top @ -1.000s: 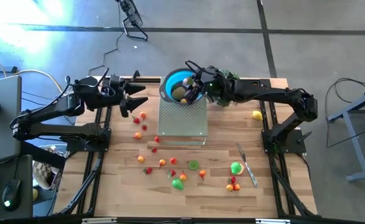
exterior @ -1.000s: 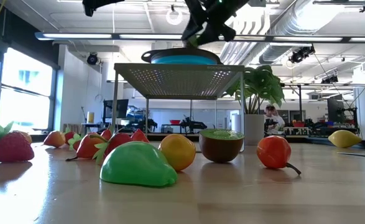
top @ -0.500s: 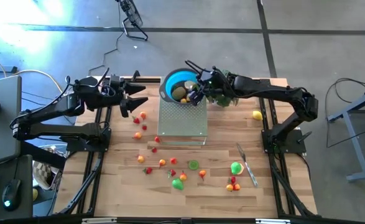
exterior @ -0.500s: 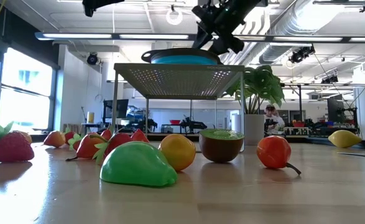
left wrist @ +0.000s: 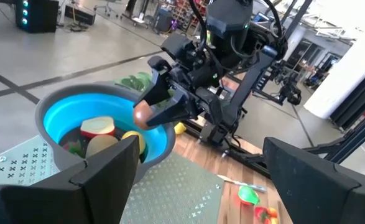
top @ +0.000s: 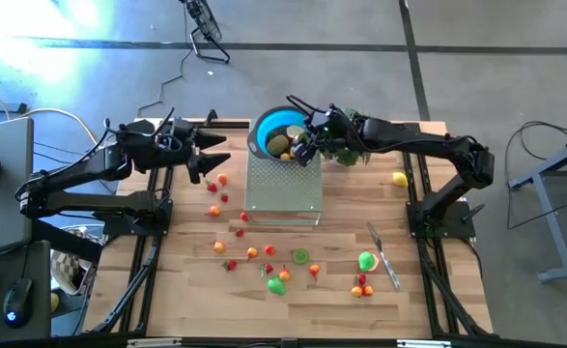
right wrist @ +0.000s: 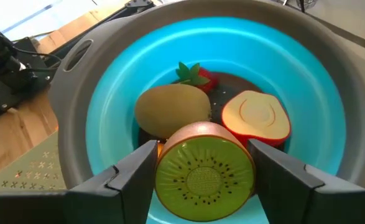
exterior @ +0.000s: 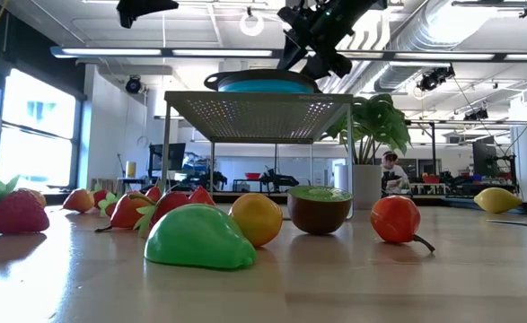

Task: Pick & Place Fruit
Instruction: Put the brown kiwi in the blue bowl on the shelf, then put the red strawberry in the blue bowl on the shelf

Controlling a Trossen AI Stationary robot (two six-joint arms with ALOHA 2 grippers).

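We've got the right gripper [right wrist: 204, 171] clamped on a cut kiwi half [right wrist: 204, 169], green face toward the wrist camera, hanging just over the blue bowl [top: 267, 130]. That bowl sits on a perforated metal stand [top: 283, 182] and holds a whole kiwi [right wrist: 171, 110], an apple slice [right wrist: 255, 116] and a strawberry [right wrist: 194, 74]. The left gripper [top: 221, 150] waits with fingers spread beside the stand. More fruit [top: 276, 284] lies scattered across the wooden table [top: 341, 300].
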